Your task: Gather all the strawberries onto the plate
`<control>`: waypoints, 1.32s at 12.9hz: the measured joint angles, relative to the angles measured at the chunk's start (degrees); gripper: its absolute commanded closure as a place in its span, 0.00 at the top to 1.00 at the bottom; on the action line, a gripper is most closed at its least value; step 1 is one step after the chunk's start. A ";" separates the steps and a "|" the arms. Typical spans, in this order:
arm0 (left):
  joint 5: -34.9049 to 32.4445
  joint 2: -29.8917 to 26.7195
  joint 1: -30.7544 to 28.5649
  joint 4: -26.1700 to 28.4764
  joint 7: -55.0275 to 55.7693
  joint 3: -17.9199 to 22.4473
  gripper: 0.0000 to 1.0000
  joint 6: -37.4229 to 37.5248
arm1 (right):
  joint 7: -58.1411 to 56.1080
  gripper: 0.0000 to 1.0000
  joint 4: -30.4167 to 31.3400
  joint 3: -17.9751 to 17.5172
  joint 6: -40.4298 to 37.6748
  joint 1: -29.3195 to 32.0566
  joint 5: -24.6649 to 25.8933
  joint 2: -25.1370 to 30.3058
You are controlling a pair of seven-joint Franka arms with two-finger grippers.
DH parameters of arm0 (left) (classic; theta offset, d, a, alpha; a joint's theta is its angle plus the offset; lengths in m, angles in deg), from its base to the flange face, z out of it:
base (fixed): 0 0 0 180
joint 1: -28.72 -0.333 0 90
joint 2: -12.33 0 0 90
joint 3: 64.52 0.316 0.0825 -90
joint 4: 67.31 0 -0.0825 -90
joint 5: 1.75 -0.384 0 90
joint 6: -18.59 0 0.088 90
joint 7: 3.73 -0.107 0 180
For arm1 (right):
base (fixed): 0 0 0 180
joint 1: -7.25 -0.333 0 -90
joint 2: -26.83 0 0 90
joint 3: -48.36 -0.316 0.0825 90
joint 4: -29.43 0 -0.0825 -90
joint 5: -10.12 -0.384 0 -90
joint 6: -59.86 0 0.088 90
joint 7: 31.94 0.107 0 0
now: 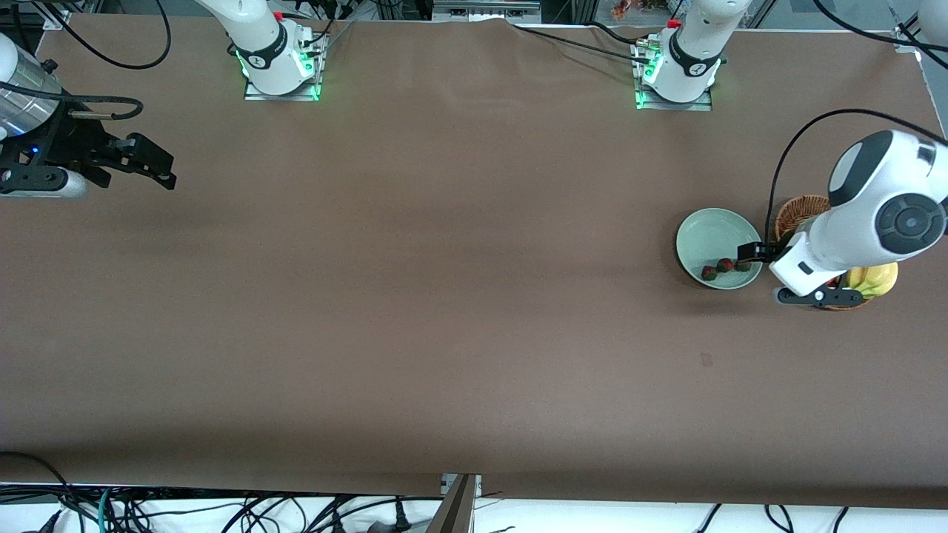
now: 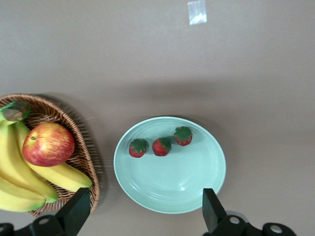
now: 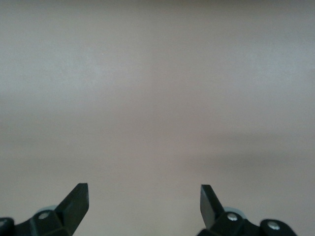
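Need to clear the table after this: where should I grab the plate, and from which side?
Judging by its shape, pinch the thin raised rim of the plate from above, at the bare stretch away from the basket. The strawberries sit along the other edge.

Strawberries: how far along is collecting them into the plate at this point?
Done: three strawberries lie in a row in the plate, beside the basket of bananas and an apple. In hand: nothing; the left gripper is open and empty over the plate, and the right gripper waits open at its end of the table. Left: no loose strawberry shows.
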 measured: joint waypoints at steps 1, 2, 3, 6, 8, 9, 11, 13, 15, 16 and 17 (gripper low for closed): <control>0.04 -0.01 -1.75 -0.02 0.00 -2.09 1.00 0.26 | 0.00 1.00 -0.02 0.00 0.00 0.00 0.00 0.00; 0.06 -0.03 -3.00 -0.09 0.00 -3.38 1.00 0.30 | 0.00 1.00 -0.02 0.00 0.00 0.00 0.00 0.00; 0.42 -0.07 -3.70 -0.44 -0.09 -4.06 1.00 0.31 | 0.00 1.00 -0.02 0.00 0.00 0.00 0.00 -0.01; 6.25 -2.37 -3.96 -3.72 -4.20 -4.39 1.00 0.44 | 0.00 1.00 -0.02 0.01 0.00 0.01 0.00 -0.01; 11.20 -6.82 -3.45 -5.54 -7.78 -2.92 1.00 1.29 | 0.00 1.00 -0.03 0.01 0.00 0.01 0.00 -0.01; 14.02 -9.64 -1.90 -6.17 -9.53 -0.54 1.00 1.35 | 0.00 1.00 -0.03 0.01 0.00 0.01 0.00 -0.01; 20.57 -15.81 5.99 -7.76 -12.80 9.09 1.00 1.68 | 0.00 1.00 -0.04 0.02 0.00 0.01 0.00 -0.01; 27.19 -22.01 17.98 -8.49 -15.37 22.98 1.00 2.13 | 0.00 1.00 -0.06 0.02 -0.01 0.02 0.00 -0.03; 31.72 -26.72 30.18 -8.50 -16.49 36.55 1.00 2.52 | 0.00 1.00 -0.08 0.03 -0.01 0.02 0.00 -0.04; 32.99 -28.31 35.23 -8.48 -16.66 41.79 1.00 2.73 | 0.00 1.00 -0.08 0.03 -0.01 0.02 0.00 -0.04; 33.73 -29.39 39.28 -8.48 -16.66 45.77 1.00 2.90 | 0.00 1.00 -0.08 0.03 -0.01 0.02 0.00 -0.04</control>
